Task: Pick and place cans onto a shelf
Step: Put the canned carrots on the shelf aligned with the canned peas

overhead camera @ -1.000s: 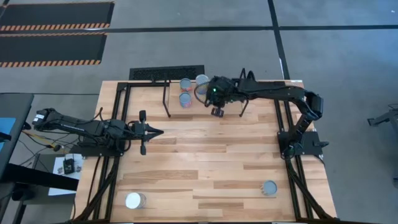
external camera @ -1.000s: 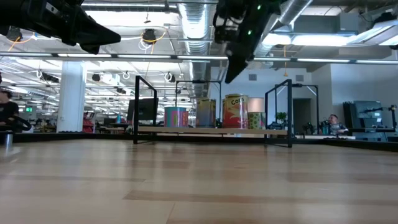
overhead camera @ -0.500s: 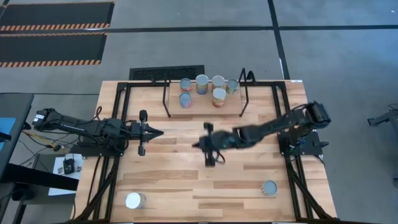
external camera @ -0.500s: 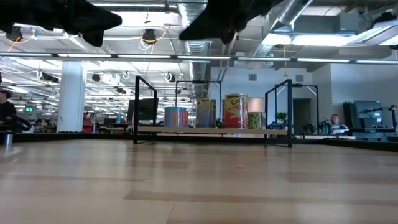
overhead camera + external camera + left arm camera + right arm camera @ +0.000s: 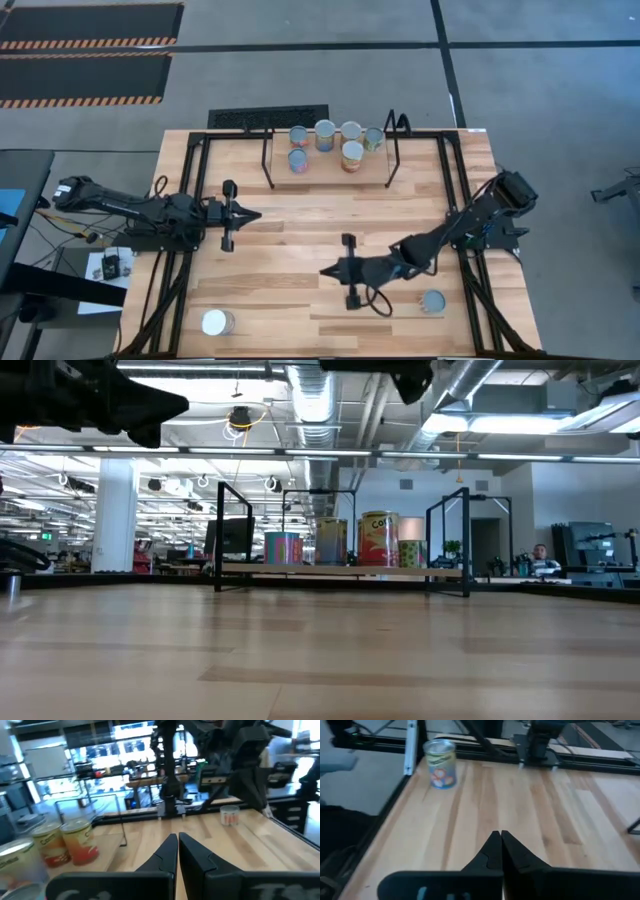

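Observation:
The light-wood shelf (image 5: 330, 172) with black rod uprights stands at the table's far middle and carries several cans (image 5: 352, 155); it also shows in the low view (image 5: 340, 570) with its cans (image 5: 379, 539). A white-topped can (image 5: 216, 322) stands on its base at the near left, also in the right wrist view (image 5: 442, 763). A blue-grey-topped can (image 5: 433, 302) stands at the near right, also in the left wrist view (image 5: 230, 815). My right gripper (image 5: 326, 272) is shut and empty above the table's near middle, pointing left (image 5: 499, 837). My left gripper (image 5: 256, 212) is shut and empty at the left middle (image 5: 177, 840).
Black frame rails (image 5: 190, 200) run along the table's left and right sides. The right arm (image 5: 450, 235) stretches across the near right part of the table. Bare wood (image 5: 300, 230) lies between the shelf and the two grippers.
My right gripper has drawn back from over the cans on the shelf, gone toward the table's near edge and a little left, and now points left over the near middle. The cans it covered on the shelf now show. The left arm has kept still.

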{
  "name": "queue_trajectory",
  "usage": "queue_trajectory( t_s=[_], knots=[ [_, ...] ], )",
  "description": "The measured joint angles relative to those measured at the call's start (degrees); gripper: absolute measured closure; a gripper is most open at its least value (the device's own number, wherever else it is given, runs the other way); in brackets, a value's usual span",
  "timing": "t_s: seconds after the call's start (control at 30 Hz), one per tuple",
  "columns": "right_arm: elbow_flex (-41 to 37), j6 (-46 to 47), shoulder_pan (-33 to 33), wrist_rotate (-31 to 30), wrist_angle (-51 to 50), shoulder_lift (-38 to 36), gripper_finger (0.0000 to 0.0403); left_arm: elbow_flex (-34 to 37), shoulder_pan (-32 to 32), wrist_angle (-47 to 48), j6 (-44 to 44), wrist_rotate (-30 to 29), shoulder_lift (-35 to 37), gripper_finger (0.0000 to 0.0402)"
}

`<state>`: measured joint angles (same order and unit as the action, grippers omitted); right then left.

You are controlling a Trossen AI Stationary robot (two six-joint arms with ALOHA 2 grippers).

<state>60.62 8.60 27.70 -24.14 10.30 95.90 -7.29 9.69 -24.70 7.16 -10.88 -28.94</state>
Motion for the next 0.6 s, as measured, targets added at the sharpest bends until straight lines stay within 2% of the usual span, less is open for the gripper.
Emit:
queue_trajectory(
  t_s=[0.3, 0.43, 0.6],
  knots=[
    [0.02, 0.82, 2.41, 1.68, -3.35, 0.00, 0.0400, 0.00, -6.46, 3.26, -0.08, 9.08, 2.11, 0.0395],
    [0.00, 6.72, 2.33, 3.53, -8.85, 0.00, 0.0400, 0.00, -10.07, 3.27, -0.29, 14.29, 2.11, 0.0395],
    [-0.02, 16.84, 4.71, 5.87, -15.79, -2.06, 0.0401, 0.00, -13.91, 3.31, -0.09, 16.64, 2.07, 0.0395]
  ],
)
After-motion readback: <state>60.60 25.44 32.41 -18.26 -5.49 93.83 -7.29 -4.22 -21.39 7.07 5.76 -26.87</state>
